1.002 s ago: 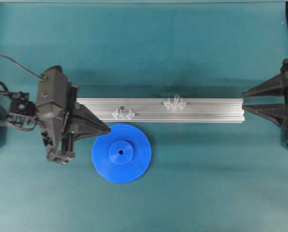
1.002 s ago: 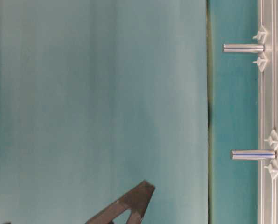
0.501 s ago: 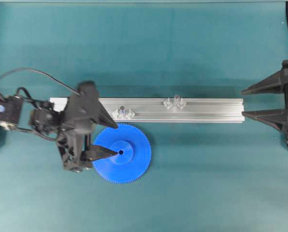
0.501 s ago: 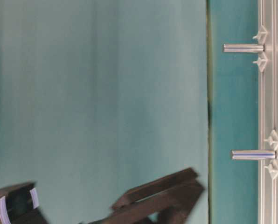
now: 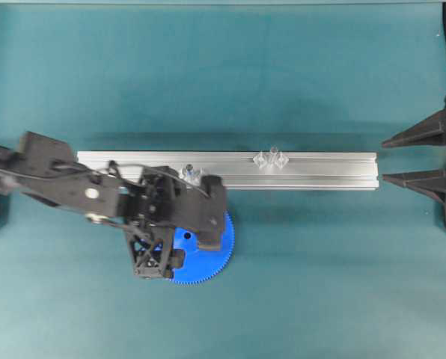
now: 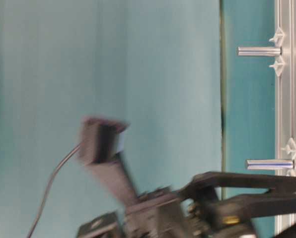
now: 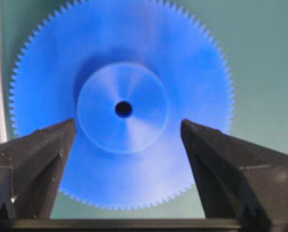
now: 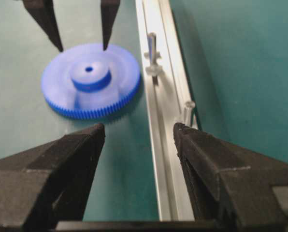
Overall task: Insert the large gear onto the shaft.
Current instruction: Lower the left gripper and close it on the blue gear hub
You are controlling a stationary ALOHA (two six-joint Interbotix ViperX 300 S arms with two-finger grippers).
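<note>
The large gear (image 7: 123, 108) lies flat on the green mat just in front of the rail. It also shows in the right wrist view (image 8: 91, 79), and in the overhead view (image 5: 212, 258) the left arm half covers it. My left gripper (image 7: 128, 126) is open and points down over the gear, its fingers (image 7: 42, 154) on either side of the raised hub, holding nothing. Two look-alike shafts stand on the rail: one (image 5: 187, 172) next to the gear, one (image 5: 272, 155) further right. My right gripper (image 5: 385, 160) is open and empty at the far right.
The long aluminium rail (image 5: 320, 170) lies across the middle of the mat. The left arm's body (image 5: 163, 217) hangs over the rail's left part and the gear. In the table-level view both pins (image 6: 259, 51) (image 6: 269, 164) stand free.
My left arm has swung right and tipped down over the gear, so its open fingers now straddle the hub. The gear has not moved. The right gripper drew back slightly.
</note>
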